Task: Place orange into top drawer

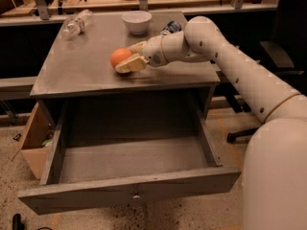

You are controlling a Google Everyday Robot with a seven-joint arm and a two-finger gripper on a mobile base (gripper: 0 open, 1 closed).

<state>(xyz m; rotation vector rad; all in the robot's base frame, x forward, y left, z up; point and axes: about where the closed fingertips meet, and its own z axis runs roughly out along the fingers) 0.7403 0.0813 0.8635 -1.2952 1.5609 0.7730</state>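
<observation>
The orange (118,57) rests on the grey table top (81,66), near its middle. My gripper (125,58) reaches in from the right at table height. It is closing, with one finger (130,64) on the near side of the orange and the other (137,46) on the far side, so the fruit's right half sits between them. The top drawer (129,188) is pulled fully out below the table. Its inside is bare, and a small metal knob (135,195) sits at the centre of its front panel.
A white bowl (136,21) stands at the back of the table top and a clear plastic bottle (76,25) lies at the back left. A dark blue object (171,27) lies behind my arm. A cardboard box (32,139) sits on the floor at left, and a chair (271,56) stands at right.
</observation>
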